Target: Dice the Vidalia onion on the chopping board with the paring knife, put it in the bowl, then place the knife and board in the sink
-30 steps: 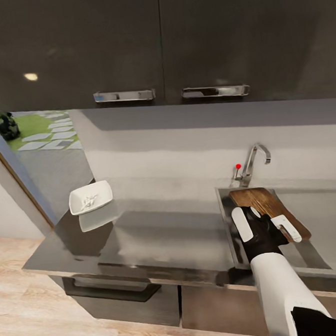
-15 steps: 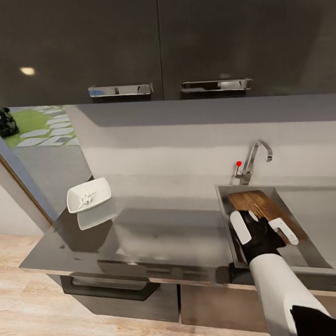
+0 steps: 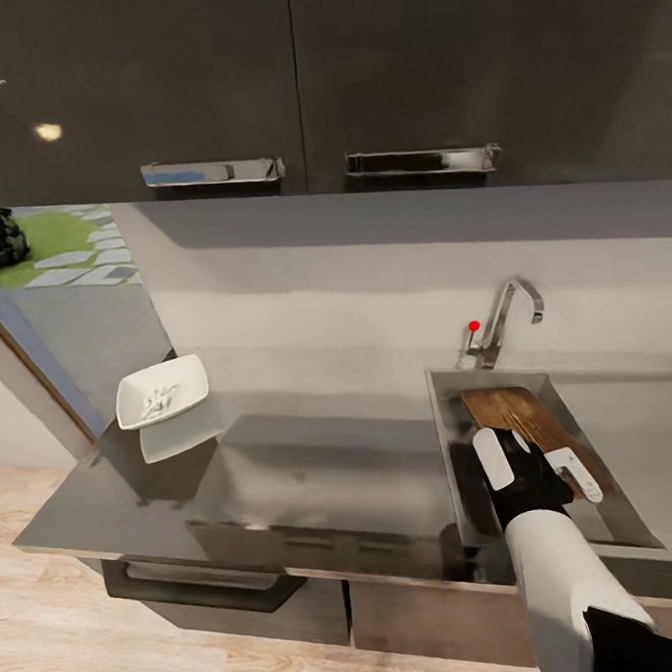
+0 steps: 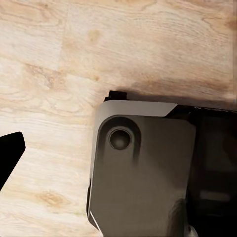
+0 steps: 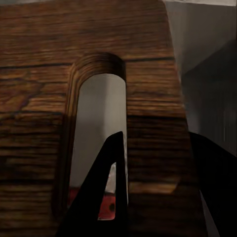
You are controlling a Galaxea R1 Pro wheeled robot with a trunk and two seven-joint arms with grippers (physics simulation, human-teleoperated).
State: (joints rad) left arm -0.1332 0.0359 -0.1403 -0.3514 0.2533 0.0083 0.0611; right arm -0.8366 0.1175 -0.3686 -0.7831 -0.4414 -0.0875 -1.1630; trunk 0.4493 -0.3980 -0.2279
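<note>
The right gripper (image 3: 530,461) is clenched on the near end of the chopping board (image 3: 517,414), which lies tilted inside the sink (image 3: 450,438) at the right of the countertop (image 3: 315,468). One finger (image 5: 106,192) passes through the board's handle slot. A red patch shows below the slot. The bowl (image 3: 161,391) sits far left.
</note>
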